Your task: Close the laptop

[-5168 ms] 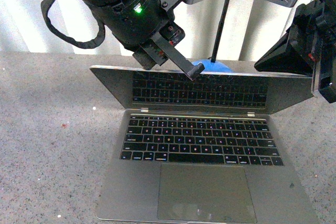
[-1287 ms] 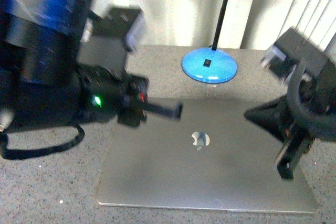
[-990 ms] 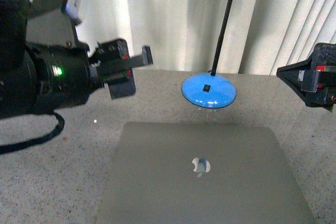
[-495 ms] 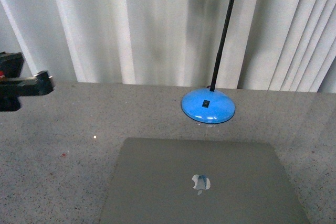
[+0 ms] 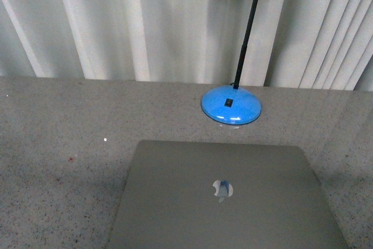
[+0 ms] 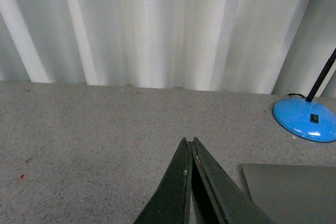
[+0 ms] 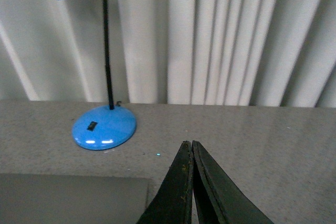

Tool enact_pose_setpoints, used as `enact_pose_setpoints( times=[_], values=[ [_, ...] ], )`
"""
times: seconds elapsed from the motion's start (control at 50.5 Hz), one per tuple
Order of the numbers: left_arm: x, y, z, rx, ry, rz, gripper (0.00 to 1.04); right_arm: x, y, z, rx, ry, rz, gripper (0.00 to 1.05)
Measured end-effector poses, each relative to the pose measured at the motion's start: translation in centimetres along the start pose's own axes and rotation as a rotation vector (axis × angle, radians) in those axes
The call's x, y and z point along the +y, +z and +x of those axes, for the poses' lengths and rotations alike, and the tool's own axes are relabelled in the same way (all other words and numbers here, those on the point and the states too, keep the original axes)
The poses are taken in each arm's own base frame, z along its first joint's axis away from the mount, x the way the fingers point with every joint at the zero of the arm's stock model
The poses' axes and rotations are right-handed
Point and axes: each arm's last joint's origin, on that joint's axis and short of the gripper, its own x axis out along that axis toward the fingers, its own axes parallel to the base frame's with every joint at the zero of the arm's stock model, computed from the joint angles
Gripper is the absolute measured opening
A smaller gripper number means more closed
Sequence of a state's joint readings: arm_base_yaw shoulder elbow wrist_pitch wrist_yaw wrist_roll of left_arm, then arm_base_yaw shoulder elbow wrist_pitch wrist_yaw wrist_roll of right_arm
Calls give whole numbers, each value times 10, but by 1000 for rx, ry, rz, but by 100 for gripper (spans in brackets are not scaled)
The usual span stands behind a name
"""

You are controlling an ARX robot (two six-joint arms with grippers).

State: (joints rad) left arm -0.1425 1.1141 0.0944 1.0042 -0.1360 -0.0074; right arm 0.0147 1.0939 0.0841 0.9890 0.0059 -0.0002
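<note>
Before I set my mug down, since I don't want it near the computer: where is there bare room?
The widest bare stretch lies left of the closed laptop, running back to the curtain. A narrower strip lies to its right. Tightest is the gap between the laptop's back edge and the blue lamp base.

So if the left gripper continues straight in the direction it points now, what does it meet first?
Probably bare table, then the curtain. The shut left gripper points past the laptop and the lamp base; depth is unclear.
</note>
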Motion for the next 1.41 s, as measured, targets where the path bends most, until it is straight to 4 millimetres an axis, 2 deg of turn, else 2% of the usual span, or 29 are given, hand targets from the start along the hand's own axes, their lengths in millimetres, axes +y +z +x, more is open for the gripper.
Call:
enact_pose_setpoints(
  times=[0.535, 0.99, 1.406],
  values=[
    [21, 4, -31, -14, 9, -2, 4, -2, 0, -32, -3, -8, 0, 3],
    [21, 13, -53, -44, 6, -2, 4, -2, 6, -53, -26, -6, 0, 3],
    [21, 14, -63, -46, 6, -2, 4, -2, 7, -62, -29, -6, 0, 3]
  ],
)
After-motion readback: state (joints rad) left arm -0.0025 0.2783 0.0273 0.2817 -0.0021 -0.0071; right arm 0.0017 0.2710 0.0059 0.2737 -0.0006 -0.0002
